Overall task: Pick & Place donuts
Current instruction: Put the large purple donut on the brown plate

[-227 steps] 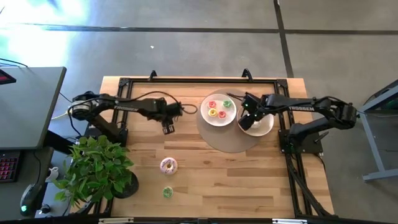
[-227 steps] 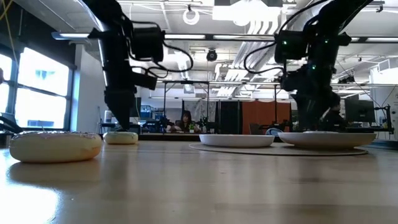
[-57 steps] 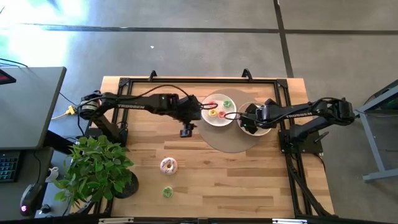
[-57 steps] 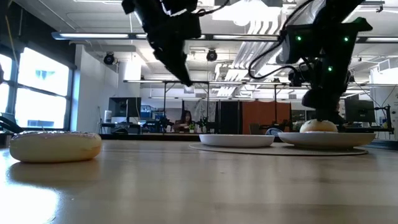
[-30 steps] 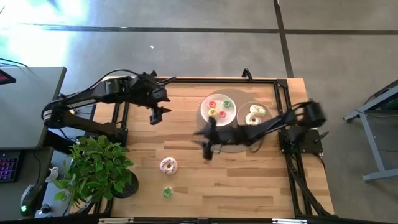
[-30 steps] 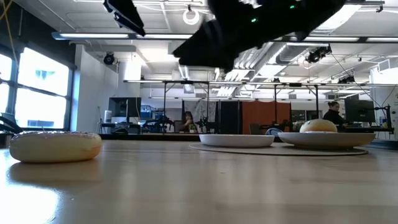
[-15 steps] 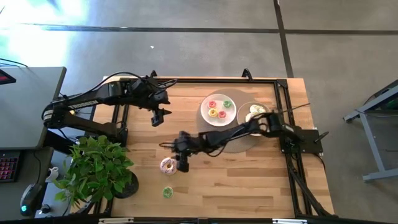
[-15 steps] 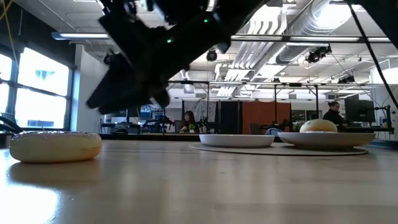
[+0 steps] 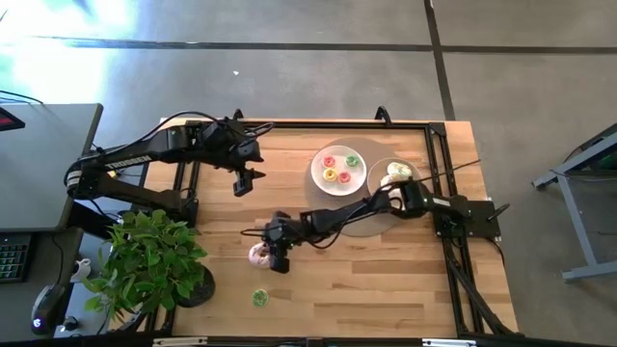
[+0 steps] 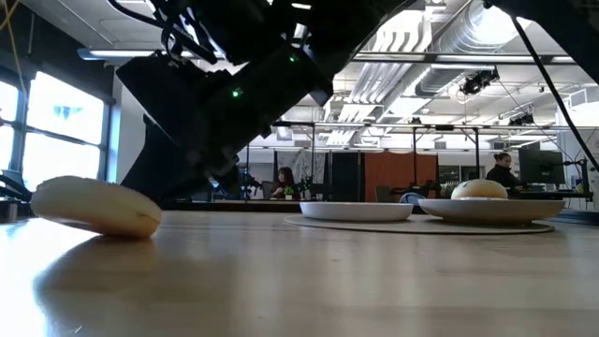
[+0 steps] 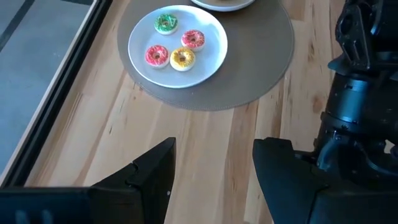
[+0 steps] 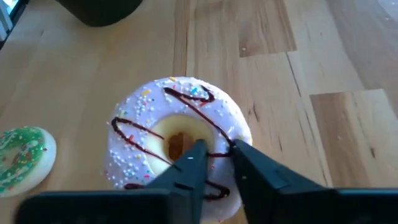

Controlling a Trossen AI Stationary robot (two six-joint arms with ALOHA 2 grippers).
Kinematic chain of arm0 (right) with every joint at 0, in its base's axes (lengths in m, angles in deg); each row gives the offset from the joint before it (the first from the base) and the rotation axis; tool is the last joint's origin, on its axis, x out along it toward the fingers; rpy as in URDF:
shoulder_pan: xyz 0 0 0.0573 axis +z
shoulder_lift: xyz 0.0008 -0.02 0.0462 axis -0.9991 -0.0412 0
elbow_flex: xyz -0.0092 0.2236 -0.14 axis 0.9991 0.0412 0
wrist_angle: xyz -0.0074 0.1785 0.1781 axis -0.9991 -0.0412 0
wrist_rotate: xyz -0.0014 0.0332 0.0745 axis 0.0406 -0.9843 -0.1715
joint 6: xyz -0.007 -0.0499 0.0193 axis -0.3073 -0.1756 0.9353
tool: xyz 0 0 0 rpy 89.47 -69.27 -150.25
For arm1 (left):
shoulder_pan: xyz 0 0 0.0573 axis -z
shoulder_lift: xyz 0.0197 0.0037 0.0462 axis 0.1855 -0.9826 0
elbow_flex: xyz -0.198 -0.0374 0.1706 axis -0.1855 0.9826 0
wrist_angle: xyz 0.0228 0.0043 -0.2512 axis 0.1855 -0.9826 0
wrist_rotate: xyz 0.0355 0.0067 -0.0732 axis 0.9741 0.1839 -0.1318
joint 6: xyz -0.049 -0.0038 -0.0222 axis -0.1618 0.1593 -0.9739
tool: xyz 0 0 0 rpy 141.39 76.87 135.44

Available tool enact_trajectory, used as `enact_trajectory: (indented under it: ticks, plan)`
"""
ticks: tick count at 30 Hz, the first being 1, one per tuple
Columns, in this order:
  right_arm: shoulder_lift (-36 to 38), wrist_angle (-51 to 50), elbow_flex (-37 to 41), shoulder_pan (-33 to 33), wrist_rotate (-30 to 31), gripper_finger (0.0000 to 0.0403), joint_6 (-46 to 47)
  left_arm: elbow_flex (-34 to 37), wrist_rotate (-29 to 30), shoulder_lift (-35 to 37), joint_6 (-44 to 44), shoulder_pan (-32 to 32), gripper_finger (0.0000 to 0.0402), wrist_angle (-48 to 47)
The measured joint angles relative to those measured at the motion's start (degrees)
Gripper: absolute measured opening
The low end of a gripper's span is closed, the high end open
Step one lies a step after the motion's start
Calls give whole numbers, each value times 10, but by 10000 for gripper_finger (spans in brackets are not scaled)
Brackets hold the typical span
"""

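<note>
A pink-iced donut (image 9: 257, 254) with dark drizzle and sprinkles lies near the table's front left. My right gripper (image 9: 278, 260) is down on it, shut across its ring (image 12: 180, 134). In the low view this donut (image 10: 94, 208) sits tilted. A small green donut (image 12: 22, 155) lies on the wood beside it, closer to the near edge (image 9: 259, 298). Small donuts fill one white plate (image 9: 337, 170), and larger ones sit on a second plate (image 9: 395, 175). My left gripper (image 11: 214, 168) hangs open above the far left of the table (image 9: 242, 183). My right gripper pinches one side of the pink donut's ring (image 12: 219, 127). One finger (image 12: 194, 158) is in the hole and the other stands at the outer rim. The fingers come from above, slanting in from the table's right. The donut is tilted, with one end (image 10: 140, 225) on the table.
A round grey mat (image 9: 359, 220) lies under both plates at the far right. A potted plant (image 9: 154, 265) stands at the near left corner. Bare wood stretches across the near middle and right. A black frame (image 9: 289, 123) runs along the table's edges.
My right gripper has swept from over the second plate toward the near left and come down onto the pink donut. The donut, which lay flat, is now tipped, one side raised and the other still on the table.
</note>
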Motion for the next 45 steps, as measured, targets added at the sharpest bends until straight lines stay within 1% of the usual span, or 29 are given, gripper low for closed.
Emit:
enact_trajectory:
  ticks: [2,4,8,10,12,14,16,19,21,24,25,27,34,36,38,41,45]
  plan:
    - [0,-2,0,-3,-13,31,-8,0,0,0,0,0,209,0]
    - [0,-6,0,-7,-24,11,-12,0,0,0,0,0,209,0]
    - [15,-33,1,-11,-36,23,-12,0,-1,0,0,0,209,0]
    - [35,-60,2,-11,-35,19,-21,0,-1,0,1,0,209,0]
    - [66,-109,2,-11,-16,9,-32,0,0,0,0,0,209,0]
    - [106,-169,2,-10,32,7,-46,0,6,0,0,0,209,0]
    - [145,-249,1,-10,102,13,-53,0,19,0,0,0,209,5]
    - [197,-403,1,-11,207,17,-37,0,43,-1,0,0,209,18]
    - [229,-511,1,-11,269,11,6,0,54,-1,0,0,209,20]
    - [272,-647,27,-9,345,6,112,0,62,-1,0,0,209,19]
    - [286,-676,48,-8,362,7,151,0,62,-1,0,0,209,19]
    - [319,-710,104,-9,371,12,220,0,64,-1,0,0,209,20]
    - [460,-715,349,-20,369,5,426,0,70,-6,2,0,209,28]
    - [498,-715,406,-24,368,6,478,0,71,-7,3,0,209,29]
    - [535,-706,451,-27,370,10,511,0,71,-6,7,0,209,35]
    - [572,-664,503,-30,386,10,516,-1,71,-6,7,0,209,43]
    - [596,-577,562,-30,452,4,431,-1,71,-6,7,0,209,47]
